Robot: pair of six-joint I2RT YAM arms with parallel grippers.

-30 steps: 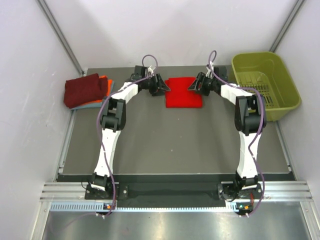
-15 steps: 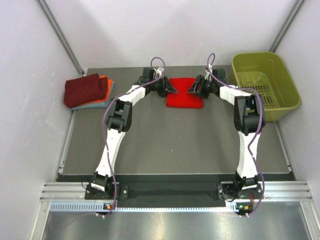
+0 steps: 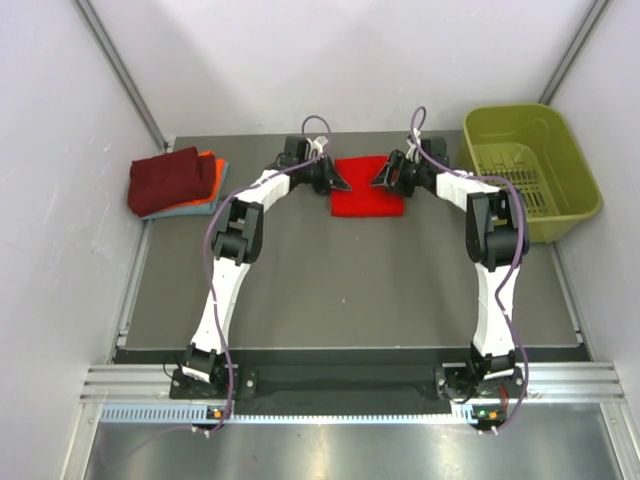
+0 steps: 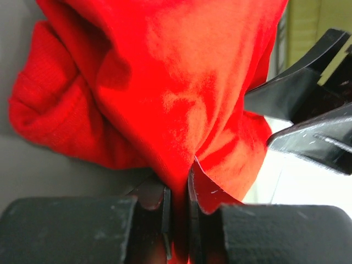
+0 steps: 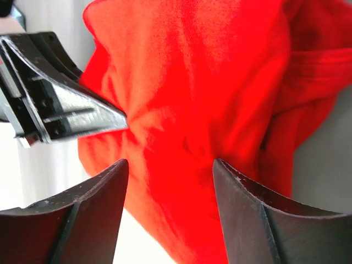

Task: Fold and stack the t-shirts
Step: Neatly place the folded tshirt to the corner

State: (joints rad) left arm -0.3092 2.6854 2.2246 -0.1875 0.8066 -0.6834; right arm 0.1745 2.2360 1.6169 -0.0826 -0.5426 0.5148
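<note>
A bright red t-shirt [image 3: 367, 186] lies folded at the back middle of the table. My left gripper [image 3: 345, 184] meets its left edge and is shut on a pinch of the red cloth [image 4: 181, 181]. From the right, my right gripper [image 3: 378, 182] stands open over the shirt, red cloth [image 5: 181, 137] between its spread fingers [image 5: 247, 209] but not clamped. At the back left, a dark maroon shirt [image 3: 170, 178] tops a stack over an orange one [image 3: 206, 160] and a grey-blue one [image 3: 165, 211].
An olive-green plastic basket [image 3: 530, 170] sits at the back right corner, beside my right arm. White walls close in on both sides and behind. The dark table mat [image 3: 350, 290] stretches toward the arm bases.
My left gripper moved right to the red shirt's edge and shut on the cloth. The right gripper edged slightly left over the shirt, staying open.
</note>
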